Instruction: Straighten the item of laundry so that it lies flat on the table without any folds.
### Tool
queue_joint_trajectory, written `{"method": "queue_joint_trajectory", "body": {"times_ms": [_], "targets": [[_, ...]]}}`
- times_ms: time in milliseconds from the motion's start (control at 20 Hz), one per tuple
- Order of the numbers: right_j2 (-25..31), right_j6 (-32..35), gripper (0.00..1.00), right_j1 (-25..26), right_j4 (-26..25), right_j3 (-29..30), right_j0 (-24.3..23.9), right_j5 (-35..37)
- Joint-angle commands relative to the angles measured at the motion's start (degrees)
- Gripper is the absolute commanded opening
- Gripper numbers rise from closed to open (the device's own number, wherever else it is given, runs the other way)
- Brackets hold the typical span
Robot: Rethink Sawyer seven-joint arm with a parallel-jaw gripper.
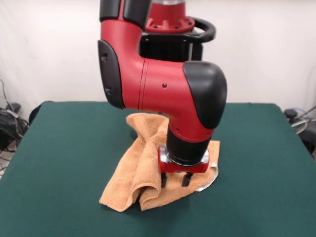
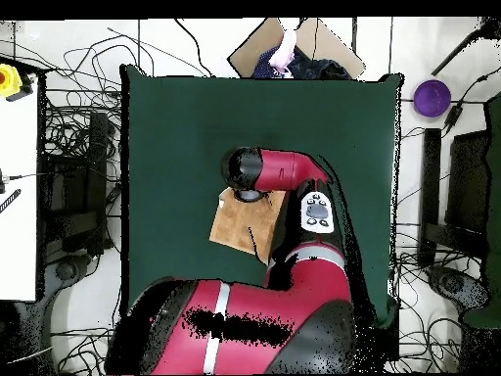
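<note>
Mid-straightening, by the look of it. Towel (image 1: 148,173) bunched at the centre of the table (image 1: 64,163), slightly below the middle of the front view, with 2 or 3 raised folds running toward its lower-left corner. Gripper (image 1: 175,179) low over the towel's right part, fingers (image 1: 163,179) apart, tips at or just above the cloth (contact not certain). Next, probably: close on a fold or edge, then draw outward to flatten.

Green table (image 2: 176,127) fills centre. Orange-tan towel (image 2: 243,225) near table centre, partly hidden under red arm (image 2: 284,176) entering from 6 o'clock. Purple round object (image 2: 432,97) off table at 2 o'clock. Cables around table.
</note>
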Motion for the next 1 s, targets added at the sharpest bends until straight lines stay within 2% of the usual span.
{"method": "queue_joint_trajectory", "body": {"times_ms": [50,1000], "targets": [[-0.6,11.1,0.00,3.5,0.8,-1.8,0.8,0.6],[-0.7,12.4,0.00,3.0,1.3,-0.5,0.8,-0.8]]}}
